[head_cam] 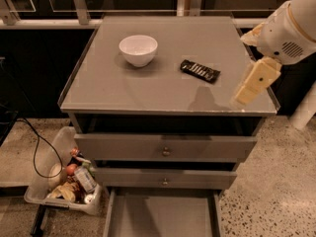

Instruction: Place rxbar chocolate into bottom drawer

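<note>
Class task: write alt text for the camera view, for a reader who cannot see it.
A robot gripper hangs over the right edge of a gray cabinet top, apart from the rxbar chocolate, which lies flat on that top to the right of a white bowl. The bottom drawer stands pulled open below two upper drawers.

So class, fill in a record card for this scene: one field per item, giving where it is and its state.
claw: hovering over the right edge of the cabinet top, right of the bar, not touching it
rxbar chocolate: lying flat on the cabinet top, right of the bowl
white bowl: upright on the cabinet top, apart from the bar
bottom drawer: pulled out, bar not yet in it
upper drawers: two, with round knobs
plastic bin: on the floor left of the cabinet, holding assorted items
</note>
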